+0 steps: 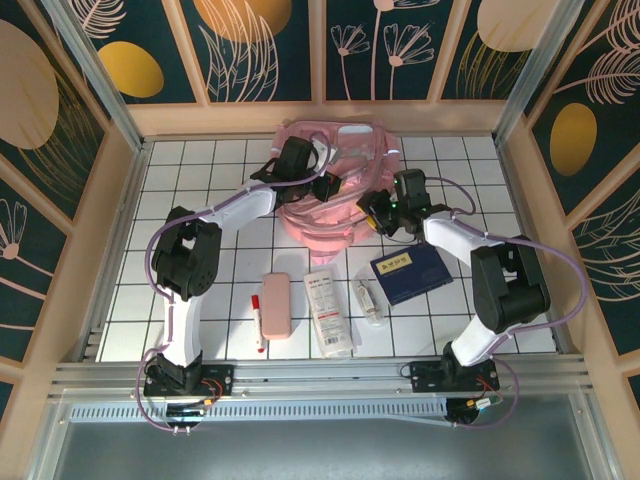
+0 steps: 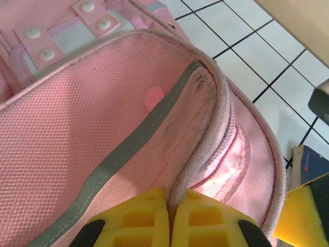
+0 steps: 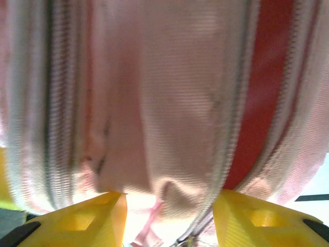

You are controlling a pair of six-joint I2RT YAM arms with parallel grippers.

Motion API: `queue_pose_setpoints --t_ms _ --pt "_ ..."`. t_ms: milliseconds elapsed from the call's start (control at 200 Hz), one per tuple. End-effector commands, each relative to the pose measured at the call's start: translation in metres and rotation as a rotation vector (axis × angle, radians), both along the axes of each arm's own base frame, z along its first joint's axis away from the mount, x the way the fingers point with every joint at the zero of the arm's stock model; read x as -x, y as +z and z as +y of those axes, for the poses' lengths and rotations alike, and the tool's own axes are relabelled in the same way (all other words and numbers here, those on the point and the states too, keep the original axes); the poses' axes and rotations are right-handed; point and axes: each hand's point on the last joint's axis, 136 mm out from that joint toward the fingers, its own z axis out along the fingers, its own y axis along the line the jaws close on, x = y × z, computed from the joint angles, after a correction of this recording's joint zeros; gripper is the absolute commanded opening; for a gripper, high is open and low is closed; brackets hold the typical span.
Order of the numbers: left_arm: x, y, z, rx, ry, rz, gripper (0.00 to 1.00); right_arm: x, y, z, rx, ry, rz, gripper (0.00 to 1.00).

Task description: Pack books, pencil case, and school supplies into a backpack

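Note:
The pink backpack (image 1: 345, 160) lies at the back middle of the tiled table. My left gripper (image 1: 325, 186) is shut on its piped zipper rim (image 2: 193, 170), the yellow fingers (image 2: 139, 218) pinching it. At the backpack's right front, my right gripper (image 1: 372, 214) stands open, with loose backpack fabric (image 3: 169, 128) and a zipper line bulging between its spread fingers (image 3: 247, 216). The navy book (image 1: 410, 272) lies flat in front of the right gripper. The pink pencil case (image 1: 277, 304), red-and-white marker (image 1: 258, 322), white packet (image 1: 328, 310) and clear tube (image 1: 370, 300) lie in a row nearer the arms.
Wooden walls (image 1: 115, 220) close in the table on the left, back and right. A metal rail (image 1: 320, 375) with both arm bases runs along the near edge. The book's corner (image 2: 314, 163) shows beside the backpack in the left wrist view.

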Motion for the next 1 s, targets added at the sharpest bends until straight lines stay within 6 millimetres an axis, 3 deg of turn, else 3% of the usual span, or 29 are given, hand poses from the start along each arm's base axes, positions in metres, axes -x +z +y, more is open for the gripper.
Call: queue_pose_setpoints --t_ms 0,225,380,415,475,581,666,796,891,996 --pt "-0.007 0.06 -0.009 0.126 -0.014 -0.09 0.0 -0.005 0.0 -0.002 -0.008 -0.031 -0.026 0.48" --pt "-0.005 0.063 -0.008 0.15 -0.009 -0.09 0.0 -0.016 0.02 0.004 -0.049 -0.033 -0.121 0.47" --pt "-0.002 0.063 -0.016 0.189 -0.042 -0.069 0.0 -0.019 0.048 0.021 -0.193 0.016 -0.262 0.22" --pt "-0.004 0.064 -0.013 0.191 -0.02 -0.059 0.17 -0.019 0.052 0.024 -0.222 0.02 -0.278 0.21" --pt "-0.006 0.076 -0.003 0.215 0.045 -0.036 0.44 -0.018 0.06 0.028 -0.255 0.018 -0.301 0.1" --pt "0.014 0.093 0.026 0.24 0.125 0.028 0.56 -0.02 0.068 0.034 -0.271 0.009 -0.306 0.03" --pt "0.051 0.077 0.041 0.227 0.131 0.133 0.55 -0.021 0.074 0.043 -0.291 0.035 -0.313 0.02" --pt "0.121 0.046 0.025 0.271 0.046 0.258 0.51 -0.019 0.077 0.055 -0.327 0.072 -0.296 0.0" --pt "0.134 0.033 0.024 0.287 0.067 0.283 0.49 -0.018 0.082 0.06 -0.356 0.088 -0.279 0.0" --pt "0.133 0.025 0.018 0.285 0.042 0.315 0.32 -0.015 0.084 0.063 -0.343 0.105 -0.265 0.0"
